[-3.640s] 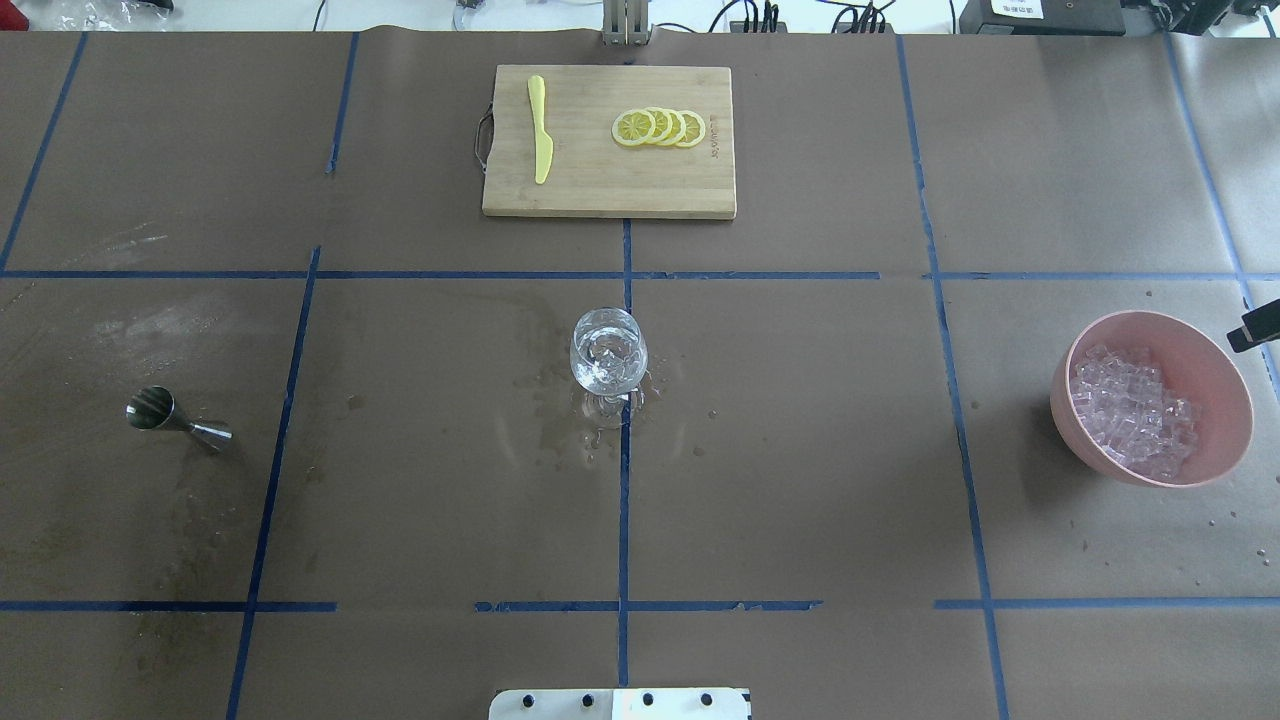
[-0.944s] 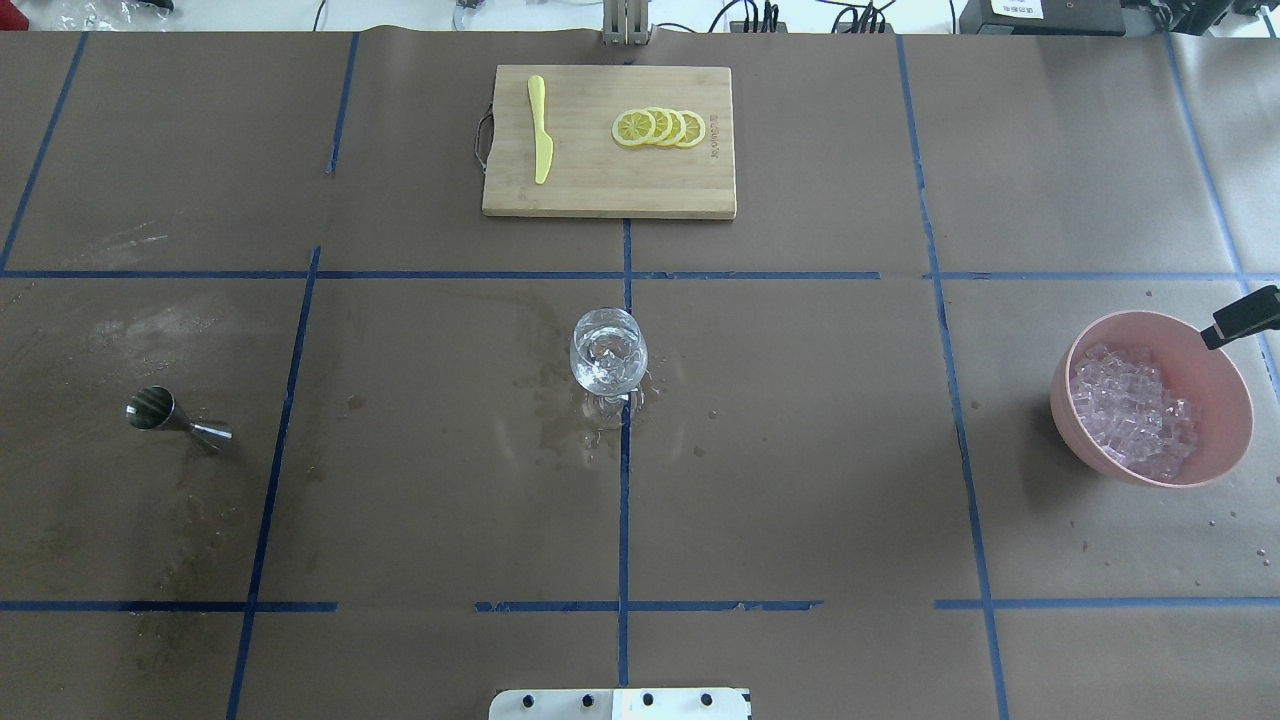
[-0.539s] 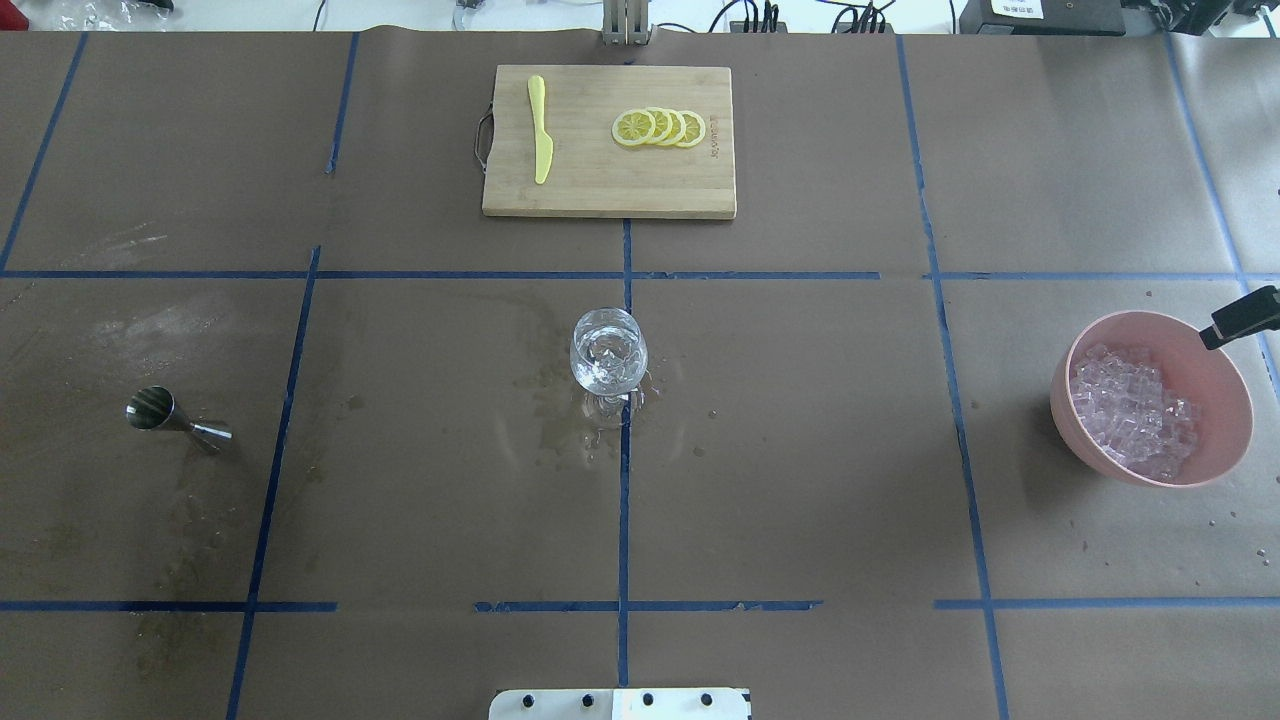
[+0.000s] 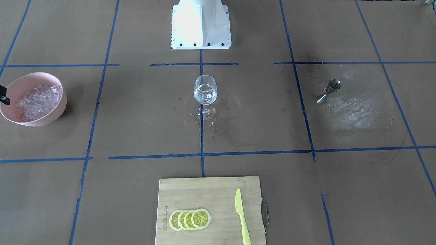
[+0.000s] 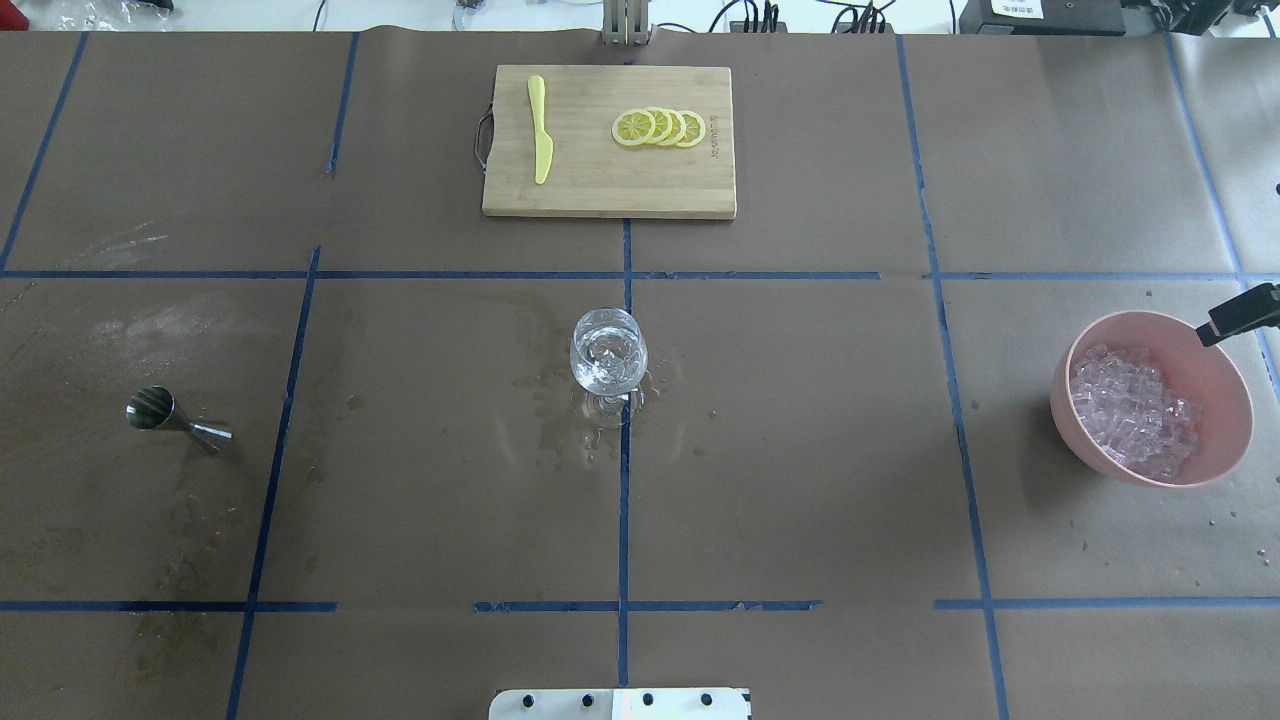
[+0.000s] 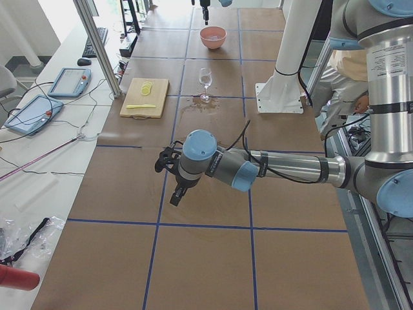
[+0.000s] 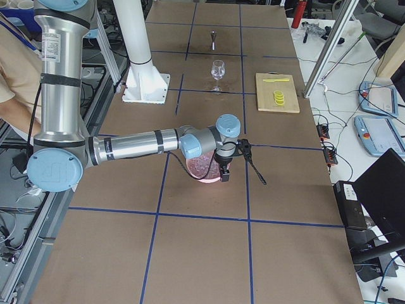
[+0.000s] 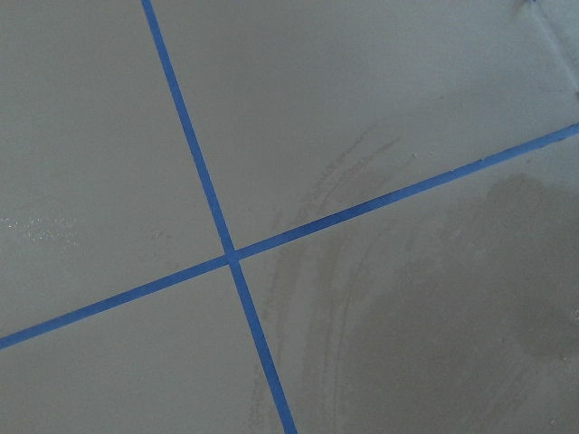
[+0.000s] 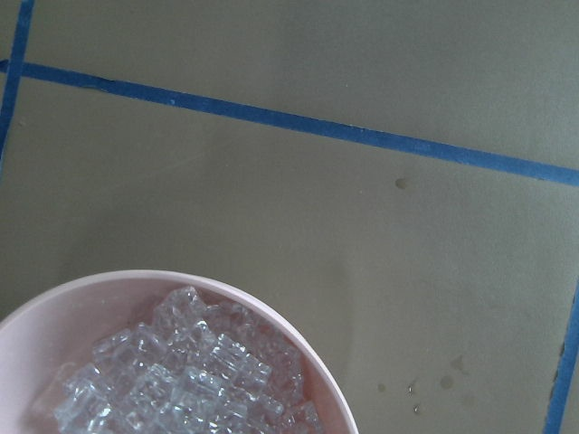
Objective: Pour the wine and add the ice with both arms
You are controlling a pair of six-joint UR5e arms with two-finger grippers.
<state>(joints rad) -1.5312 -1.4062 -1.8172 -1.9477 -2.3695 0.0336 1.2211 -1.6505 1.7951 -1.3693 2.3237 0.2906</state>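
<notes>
A clear stemmed glass (image 5: 608, 358) (image 4: 205, 92) stands mid-table with the wine, a clear liquid, in its bowl. The ice (image 5: 1132, 412) (image 9: 185, 380) lies heaped in a pink bowl (image 5: 1228, 440) (image 4: 8, 115) at the table's right end. Of my right gripper (image 7: 223, 174), only a black tip (image 5: 1240, 313) shows over the bowl's far rim in the overhead view, and I cannot tell whether it is open or shut. My left gripper (image 6: 175, 196) hangs over bare table at the left end, seen only in the exterior left view, so I cannot tell its state.
A steel jigger (image 5: 160, 410) (image 4: 328, 90) stands on the left half. A wooden board (image 5: 608, 190) at the far middle carries lemon slices (image 5: 660, 127) and a yellow knife (image 5: 540, 130). Wet patches surround the glass's foot. The white base (image 4: 201, 23) stands at the near edge.
The black tip of my right gripper has crept slightly left and farther back, over the bowl's far rim. The glass, jigger and bowl have not moved.
</notes>
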